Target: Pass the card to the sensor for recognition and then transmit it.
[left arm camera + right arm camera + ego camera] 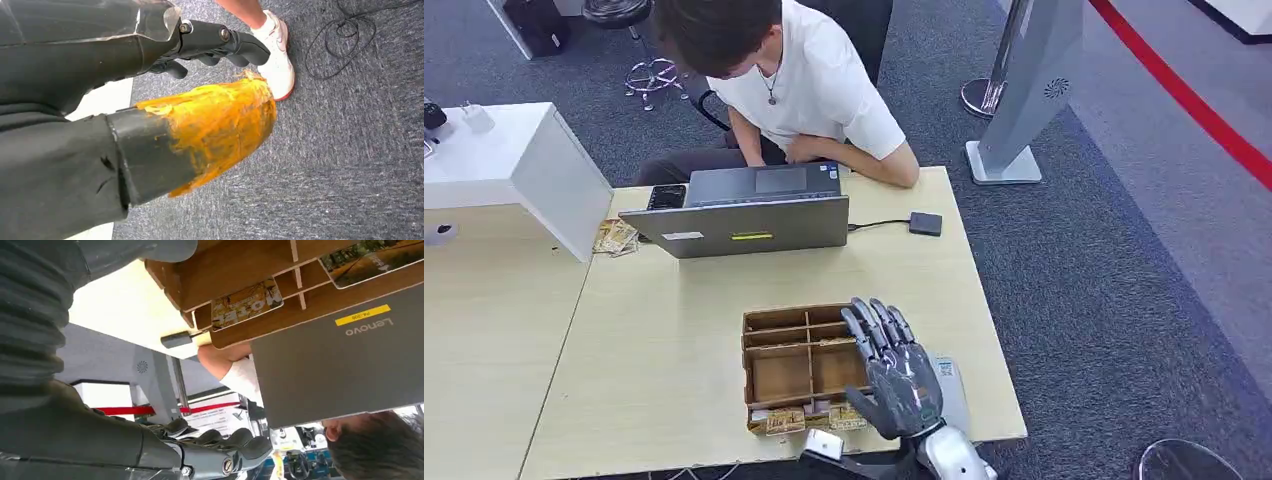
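2 cards (786,421) with yellow-brown printed faces, lying flat, face up, side by side in the near row of a wooden divider box (776,350). Just beside the heel of the right hand (902,385), on its thumb side, not touched by it. Seen again from the right wrist, past the fingertips: 1 card (246,304) resting across a divider slot, its print blurred and unreadable.

Sensor (925,223): small, flat, dark square pad, lying level on the table well beyond the fingertips of the right hand, with a thin black cable running from 1 side.
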Controlling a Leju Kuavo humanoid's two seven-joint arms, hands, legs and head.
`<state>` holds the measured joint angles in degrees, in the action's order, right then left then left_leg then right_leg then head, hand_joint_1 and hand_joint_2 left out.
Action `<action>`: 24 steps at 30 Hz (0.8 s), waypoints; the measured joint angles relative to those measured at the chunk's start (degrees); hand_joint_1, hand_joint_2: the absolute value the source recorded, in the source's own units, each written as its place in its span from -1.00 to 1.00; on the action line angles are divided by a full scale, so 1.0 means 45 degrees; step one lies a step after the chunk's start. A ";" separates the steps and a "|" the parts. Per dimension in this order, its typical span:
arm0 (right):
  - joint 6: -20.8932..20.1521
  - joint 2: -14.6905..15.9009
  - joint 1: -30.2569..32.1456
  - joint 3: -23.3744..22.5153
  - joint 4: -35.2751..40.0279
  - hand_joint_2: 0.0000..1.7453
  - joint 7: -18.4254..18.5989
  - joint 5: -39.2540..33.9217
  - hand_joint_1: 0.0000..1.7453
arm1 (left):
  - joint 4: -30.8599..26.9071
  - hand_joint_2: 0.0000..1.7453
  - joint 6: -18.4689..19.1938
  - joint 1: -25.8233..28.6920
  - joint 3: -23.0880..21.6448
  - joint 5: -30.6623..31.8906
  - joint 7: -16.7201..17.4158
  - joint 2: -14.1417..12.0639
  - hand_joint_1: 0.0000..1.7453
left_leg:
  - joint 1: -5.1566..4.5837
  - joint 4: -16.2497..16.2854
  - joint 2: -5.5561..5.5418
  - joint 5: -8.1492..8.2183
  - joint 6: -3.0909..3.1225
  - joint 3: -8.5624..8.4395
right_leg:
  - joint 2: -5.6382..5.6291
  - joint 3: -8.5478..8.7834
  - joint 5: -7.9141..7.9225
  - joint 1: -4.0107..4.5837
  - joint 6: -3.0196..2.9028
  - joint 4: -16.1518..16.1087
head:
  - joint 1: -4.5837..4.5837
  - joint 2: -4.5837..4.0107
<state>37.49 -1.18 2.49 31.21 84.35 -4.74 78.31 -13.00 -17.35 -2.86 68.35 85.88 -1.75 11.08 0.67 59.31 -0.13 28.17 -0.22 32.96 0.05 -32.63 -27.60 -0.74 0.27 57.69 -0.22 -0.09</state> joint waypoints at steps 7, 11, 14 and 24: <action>-0.0204 0.0044 -0.0393 0.0151 -0.0345 1.00 0.0122 -0.0218 -0.94 | 0.0000 -1.00 0.0092 0.0001 -0.0058 0.0020 -0.0005 0.0000 -1.00 | 0.0000 0.0000 -0.0001 0.0000 0.0000 0.0001 | 0.0000 0.0000 0.0000 0.0000 0.0000 0.0000 | 0.0005 0.0000; -0.0243 0.0049 -0.0572 0.0161 -0.0535 1.00 0.0141 -0.0262 -0.84 | 0.0000 -1.00 0.0117 0.0001 -0.0068 0.0034 -0.0010 0.0000 -1.00 | 0.0000 0.0000 -0.0001 0.0000 0.0000 0.0001 | 0.0001 0.0000 0.0000 0.0000 0.0000 0.0000 | 0.0000 0.0000; -0.0272 0.0049 -0.0701 0.0170 -0.0689 1.00 0.0175 -0.0267 -0.72 | 0.0000 -1.00 0.0117 0.0001 -0.0073 0.0039 -0.0024 0.0000 -1.00 | 0.0000 0.0000 -0.0001 0.0000 0.0000 0.0001 | 0.0001 0.0000 0.0000 0.0000 0.0000 0.0000 | 0.0000 0.0000; -0.0394 0.0049 -0.1000 0.0243 -0.1020 1.00 0.0243 -0.0311 -0.40 | 0.0000 -1.00 0.0121 0.0002 -0.0073 0.0039 -0.0034 0.0000 -1.00 | 0.0000 0.0000 -0.0001 0.0000 0.0000 0.0001 | 0.0001 0.0000 0.0000 0.0000 0.0000 0.0001 | 0.0000 0.0000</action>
<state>35.71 -0.96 -2.01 32.30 79.76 -3.65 76.91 -13.00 -16.81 -2.85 68.02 86.05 -1.90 11.08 0.67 59.31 -0.13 28.17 -0.22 32.97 0.05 -32.63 -27.60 -0.74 0.27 57.70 -0.22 -0.09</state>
